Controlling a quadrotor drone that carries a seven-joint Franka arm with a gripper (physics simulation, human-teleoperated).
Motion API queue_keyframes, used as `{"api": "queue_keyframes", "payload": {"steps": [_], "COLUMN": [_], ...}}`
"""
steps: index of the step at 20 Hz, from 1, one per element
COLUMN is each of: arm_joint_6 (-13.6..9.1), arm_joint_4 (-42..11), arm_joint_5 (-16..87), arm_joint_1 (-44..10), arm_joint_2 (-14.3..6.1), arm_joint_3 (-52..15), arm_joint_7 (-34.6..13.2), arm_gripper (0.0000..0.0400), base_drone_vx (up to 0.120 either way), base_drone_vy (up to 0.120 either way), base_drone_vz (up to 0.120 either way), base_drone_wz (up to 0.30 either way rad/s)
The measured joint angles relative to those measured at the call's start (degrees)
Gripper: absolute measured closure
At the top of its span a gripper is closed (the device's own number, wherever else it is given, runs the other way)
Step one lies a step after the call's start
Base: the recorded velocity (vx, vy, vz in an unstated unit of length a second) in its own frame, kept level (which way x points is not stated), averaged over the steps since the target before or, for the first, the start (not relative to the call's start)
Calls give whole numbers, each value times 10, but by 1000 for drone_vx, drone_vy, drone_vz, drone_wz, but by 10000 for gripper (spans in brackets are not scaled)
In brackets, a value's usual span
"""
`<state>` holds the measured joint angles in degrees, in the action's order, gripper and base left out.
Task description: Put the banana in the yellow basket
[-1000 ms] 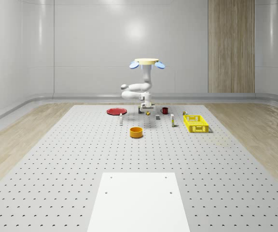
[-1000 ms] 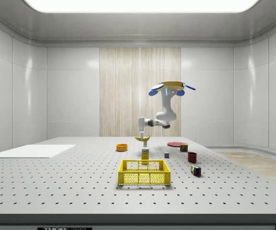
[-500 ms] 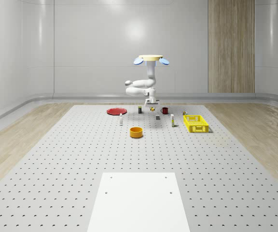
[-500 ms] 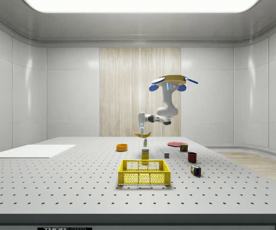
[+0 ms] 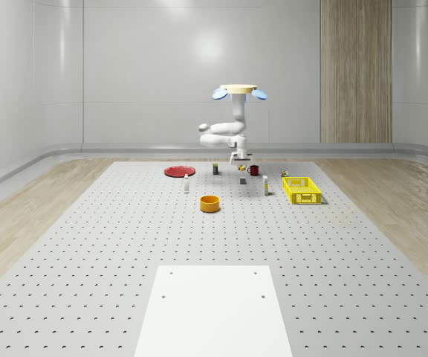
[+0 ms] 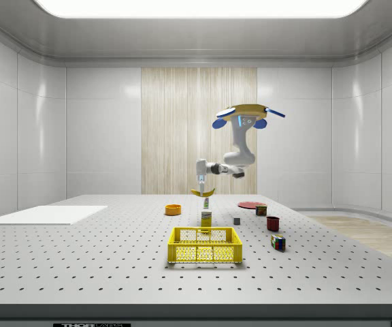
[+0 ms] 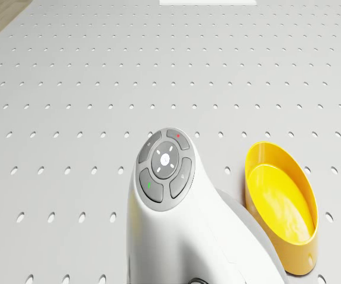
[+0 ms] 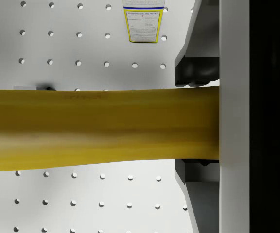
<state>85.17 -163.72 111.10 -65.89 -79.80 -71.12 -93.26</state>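
Tool point(image 6: 201, 185) clenched on banana point(image 6: 202, 193), hovering mid-frame in side view; yellow basket point(image 6: 205, 246) lies lower, nearer the camera.

The perforated table point(image 5: 110, 245) bears a yellow basket point(image 5: 302, 190), orange bowl point(image 5: 210, 203), red plate point(image 5: 178, 171).

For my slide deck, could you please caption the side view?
Drone hovering above the perforated table, gripper holding the curved yellow banana aloft beyond the yellow mesh basket.
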Motion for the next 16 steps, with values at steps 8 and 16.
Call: {"api": "queue_keyframes", "payload": {"steps": [8, 16], "arm_joint_6": [2, 3], "arm_joint_4": [0, 0], "arm_joint_5": [-1, -2], "arm_joint_1": [-1, -1], "arm_joint_2": [-2, -4], "arm_joint_3": [0, -1], "arm_joint_7": [-1, -1], "arm_gripper": [207, 207], "base_drone_vx": [0, 0], "base_drone_vy": [120, 120], "base_drone_vz": [0, 0], "base_drone_wz": [0, 0]}}
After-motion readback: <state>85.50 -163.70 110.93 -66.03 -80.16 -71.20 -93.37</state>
